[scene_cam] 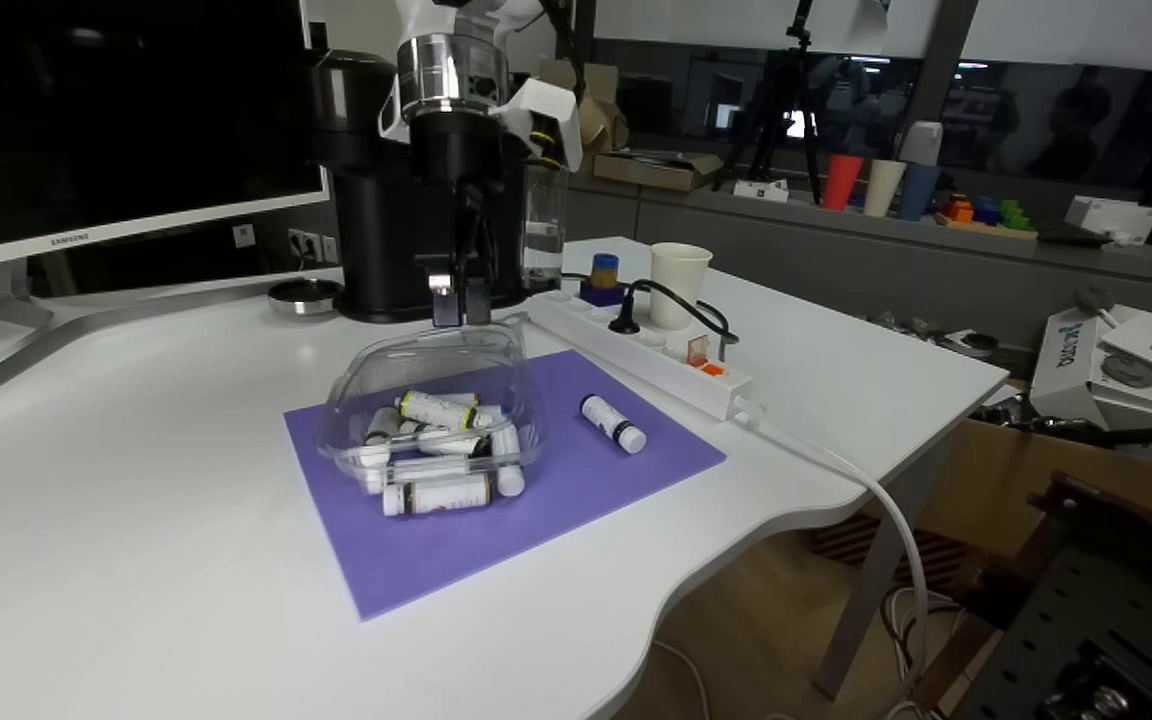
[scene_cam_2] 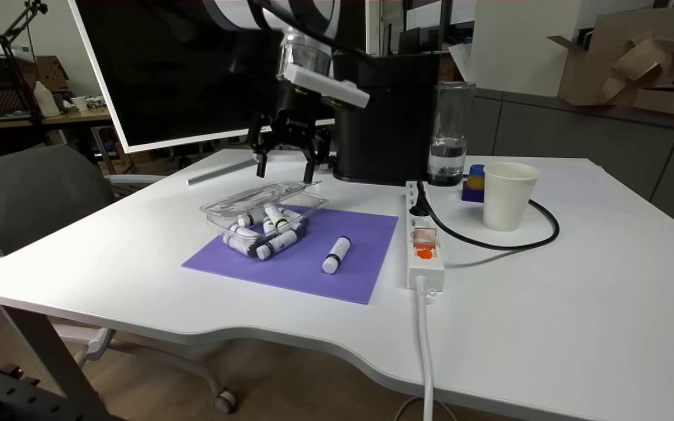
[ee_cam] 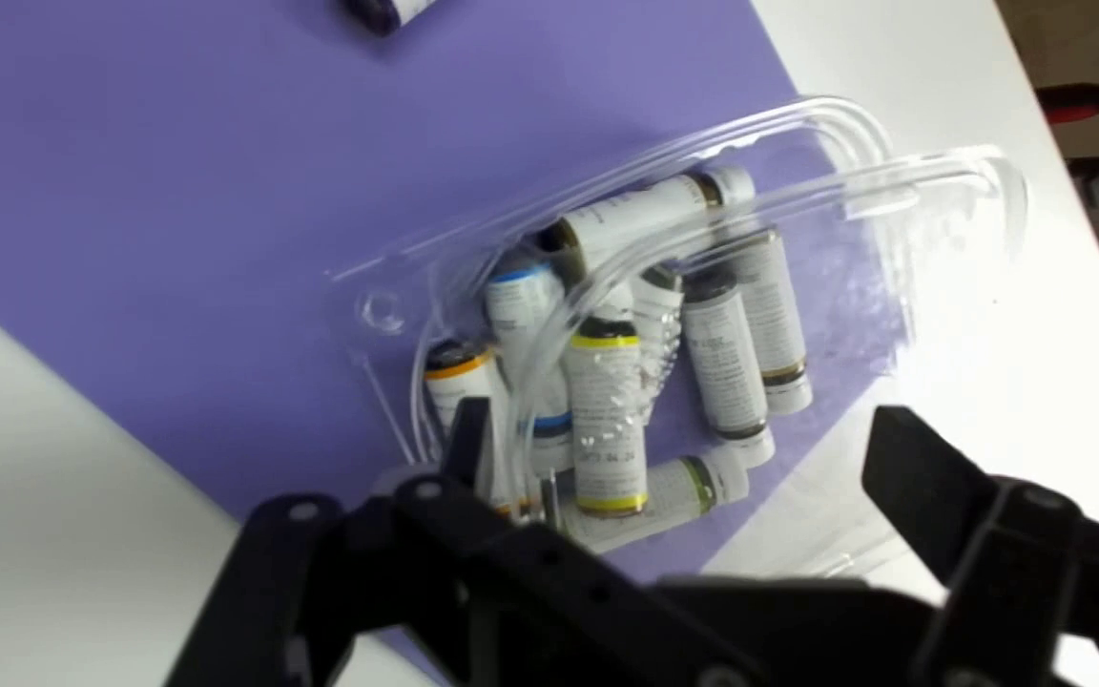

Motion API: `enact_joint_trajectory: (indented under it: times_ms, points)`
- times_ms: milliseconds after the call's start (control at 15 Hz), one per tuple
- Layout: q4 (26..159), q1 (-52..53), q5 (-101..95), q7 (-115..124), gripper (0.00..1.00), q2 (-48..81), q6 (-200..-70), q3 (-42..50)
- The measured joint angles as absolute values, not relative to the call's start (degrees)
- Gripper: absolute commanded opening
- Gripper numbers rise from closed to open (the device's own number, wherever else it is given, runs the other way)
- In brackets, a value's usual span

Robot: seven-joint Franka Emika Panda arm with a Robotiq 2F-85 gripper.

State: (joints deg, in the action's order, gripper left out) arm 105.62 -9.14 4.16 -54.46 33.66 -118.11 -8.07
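- My black end effector (scene_cam_2: 285, 177), fingers spread, hangs near clear plastic clamshell (scene_cam: 416, 360).
- Small white-labelled cylindrical bottles (ee_cam: 724, 363) lie inside.
- Lone bottle (scene_cam_2: 337, 254) apart on flat purple sheet (scene_cam_2: 370, 251).

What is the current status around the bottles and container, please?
Gripper open, holding nothing, near the clear container; contact unclear. Bottles inside. Tilted clear lid possibly in the way. One loose bottle apart on purple mat.
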Motion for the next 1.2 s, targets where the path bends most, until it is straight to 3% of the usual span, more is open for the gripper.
enact_joint_trajectory:
  times_ms: [467, 1200]
  points:
    - [102.32, -8.92, 6.59, -54.74, 1.0, 33.63, -103.49, -7.85]
    - [98.93, -7.25, 7.98, -49.42, 1.0, 34.15, -91.44, -6.4]
